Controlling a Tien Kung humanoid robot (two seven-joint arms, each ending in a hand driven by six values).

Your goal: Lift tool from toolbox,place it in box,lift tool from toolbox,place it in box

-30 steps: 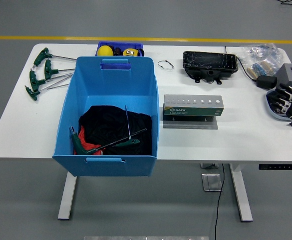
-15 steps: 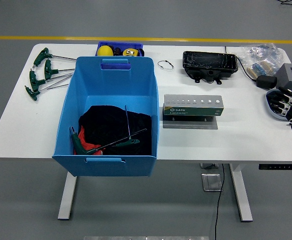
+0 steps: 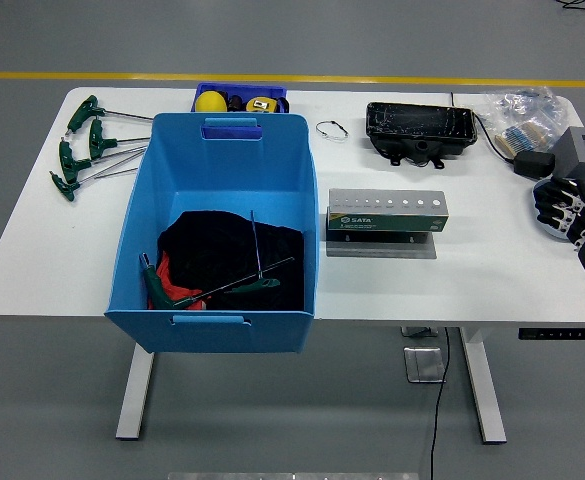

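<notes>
Green-handled T-shaped hex keys (image 3: pixel 84 147) lie loose at the far left of the white table (image 3: pixel 232 95), and more green-handled keys (image 3: pixel 222 288) rest on dark cloth inside the large blue plastic box (image 3: pixel 217 235). Just right of the box stands the grey metal tool rack (image 3: pixel 388 213) with a row of holes along its top. Only the robot's black right hand (image 3: pixel 570 212) is visible, at the table's right edge, fingers loosely curled and holding nothing, beside a grey block (image 3: pixel 584 152).
</notes>
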